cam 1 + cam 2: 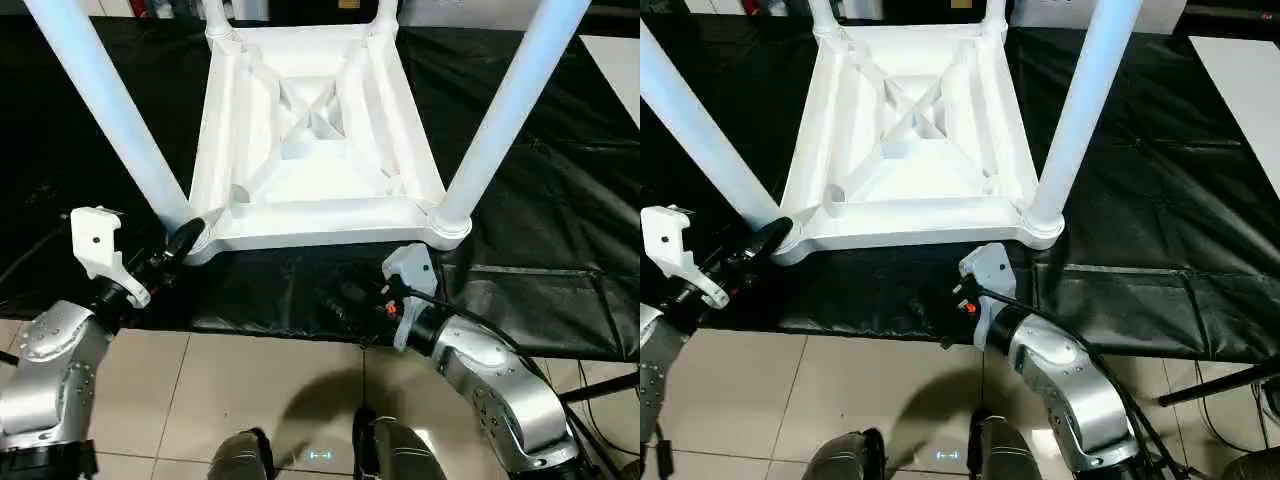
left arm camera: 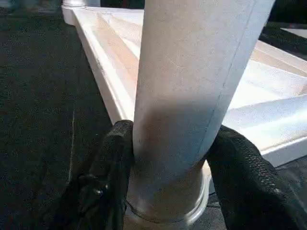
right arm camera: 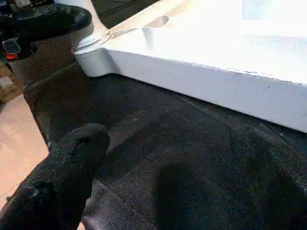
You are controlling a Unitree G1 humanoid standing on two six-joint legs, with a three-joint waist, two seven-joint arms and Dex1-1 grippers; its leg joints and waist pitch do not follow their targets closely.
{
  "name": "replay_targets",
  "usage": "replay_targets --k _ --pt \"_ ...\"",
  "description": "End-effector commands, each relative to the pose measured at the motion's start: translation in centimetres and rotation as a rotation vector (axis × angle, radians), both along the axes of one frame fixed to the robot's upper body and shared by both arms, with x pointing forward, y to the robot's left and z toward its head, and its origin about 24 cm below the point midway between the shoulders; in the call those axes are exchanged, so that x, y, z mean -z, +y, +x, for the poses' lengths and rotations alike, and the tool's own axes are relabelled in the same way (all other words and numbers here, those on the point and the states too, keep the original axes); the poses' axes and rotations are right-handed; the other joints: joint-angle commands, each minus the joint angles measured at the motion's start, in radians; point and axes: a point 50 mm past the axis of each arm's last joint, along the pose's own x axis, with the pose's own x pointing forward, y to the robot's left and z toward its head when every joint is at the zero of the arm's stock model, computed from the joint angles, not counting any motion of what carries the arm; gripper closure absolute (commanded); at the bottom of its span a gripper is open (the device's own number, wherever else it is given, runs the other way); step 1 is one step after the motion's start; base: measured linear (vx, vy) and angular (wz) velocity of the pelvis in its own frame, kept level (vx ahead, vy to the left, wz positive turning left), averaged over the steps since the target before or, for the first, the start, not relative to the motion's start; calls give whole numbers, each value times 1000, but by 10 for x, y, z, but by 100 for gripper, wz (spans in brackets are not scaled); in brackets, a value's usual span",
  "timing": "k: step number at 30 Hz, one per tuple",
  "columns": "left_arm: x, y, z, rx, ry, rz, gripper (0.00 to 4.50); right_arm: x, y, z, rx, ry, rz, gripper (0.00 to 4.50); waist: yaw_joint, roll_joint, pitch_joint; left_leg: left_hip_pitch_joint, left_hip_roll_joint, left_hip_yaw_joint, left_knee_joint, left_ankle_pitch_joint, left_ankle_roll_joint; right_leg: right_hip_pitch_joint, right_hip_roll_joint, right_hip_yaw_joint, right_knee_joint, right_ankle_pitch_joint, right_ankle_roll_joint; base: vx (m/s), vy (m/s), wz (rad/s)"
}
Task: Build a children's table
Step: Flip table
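Two end effectors are working: the left end effector (image 2: 168,187) is clasping the children's table (image 1: 310,130) leg base, the right end effector (image 3: 168,191) gaping wide over the desk (image 1: 540,230).

Table (image 1: 310,130): white moulded plastic, smooth, slight sheen; ribbed underside facing up. Legs (image 1: 100,110): same white plastic, smooth tubes; close up in the left wrist view the near leg (image 2: 192,96) looks matt with faint scuffs and a thin seam line.

Counter (image 1: 560,200) cover: black sheet, semi-gloss, creased and wrinkled; fine woven grain in the right wrist view.

Left gripper (image 2: 168,182): fingers (image 2: 244,177) black, rubbery, with pebbled texture. Right gripper (image 3: 182,158): fingers (image 3: 67,177) black, matt, grainy.

Forearms (image 1: 490,385): silver metal-look shells, satin, smooth. Wrist brackets (image 1: 95,240): white matt plastic.

Floor (image 1: 230,370): beige tiles, glossy, reflecting light.
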Motion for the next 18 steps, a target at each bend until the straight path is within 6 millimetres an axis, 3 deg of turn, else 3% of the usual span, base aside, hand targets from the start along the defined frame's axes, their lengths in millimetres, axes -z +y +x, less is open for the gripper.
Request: replay_targets --k 1,5,9,10,11,15,16,17,18 --pt "6 -7 -4 8 25 -27 241 -6 2 -2 1 -22 -2 0 4 0 -86 -6 33 -3 -70 -82 95 80 -72 55 -66 -320 -162 0 0 0" --pt "10 -13 -5 -70 30 -120 241 -7 1 3 65 -25 25 0 1 0 -85 -7 34 -2 -69 -81 98 77 -71 55 -68 -322 -163 0 0 0" --pt "18 -20 -12 -172 58 -302 241 -12 0 10 162 0 104 0 0 -9 -85 -9 29 -1 -69 -87 98 77 -70 53 -73 -359 -148 0 0 0" --pt "24 -25 -18 -213 83 -391 241 -15 -1 14 213 17 164 0 -4 -20 -86 -11 30 -1 -69 -89 98 78 -71 54 -73 -370 -145 0 0 0" --pt "25 -26 -19 -216 87 -403 241 -15 0 14 217 20 172 0 -5 -18 -85 -15 30 -3 -69 -87 96 82 -73 54 -70 -375 -145 0 0 0" --pt "33 -32 -26 -258 122 -505 241 -16 -1 17 259 42 220 0 -13 -21 -88 -13 24 1 -67 -74 106 77 -65 52 -74 -379 -116 0 0 0" --pt "36 -34 -28 -277 136 -540 241 -17 -1 18 265 54 235 0 -15 -29 -90 -12 23 3 -65 -70 109 76 -64 53 -74 -371 -115 0 0 0" --pt "38 -36 -29 -292 153 -570 241 -17 -1 19 268 61 251 0 -15 -26 -89 -13 25 2 -65 -73 110 77 -66 52 -72 -376 -114 0 0 0" --pt "41 -41 -32 -280 174 -576 241 -18 -1 19 266 75 272 0 -17 -32 -91 -14 24 3 -64 -76 112 76 -64 51 -75 -384 -104 0 0 0"
